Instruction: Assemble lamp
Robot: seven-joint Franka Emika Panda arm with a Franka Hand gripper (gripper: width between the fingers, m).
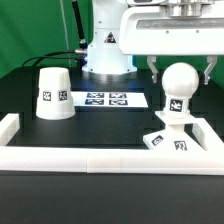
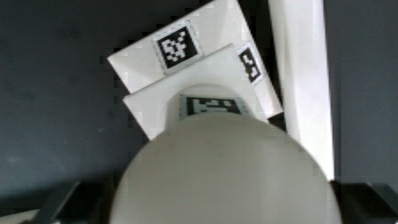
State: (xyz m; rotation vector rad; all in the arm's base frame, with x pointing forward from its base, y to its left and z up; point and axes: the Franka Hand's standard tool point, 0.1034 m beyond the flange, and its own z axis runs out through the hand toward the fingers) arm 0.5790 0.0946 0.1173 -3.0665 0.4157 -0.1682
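Note:
The ball-shaped bulb [image 1: 180,84] stands upright on its neck on the flat square base [image 1: 163,140], close to the right rail. My gripper [image 1: 180,74] hangs over it, one finger on each side of the ball, open with a narrow gap showing at each side. The wrist view looks down over the bulb [image 2: 222,165], which fills the space between the dark fingers [image 2: 68,203]. Beyond it lies the tagged base [image 2: 183,55]. The tapered shade [image 1: 53,93] stands mouth down at the exterior view's left, far from the gripper.
The marker board [image 1: 108,99] lies flat between shade and bulb. White border rails run along the front [image 1: 100,160], the left [image 1: 10,128] and the right [image 1: 207,135]; the right rail [image 2: 304,70] passes close beside the base. The robot's pedestal [image 1: 105,55] stands behind.

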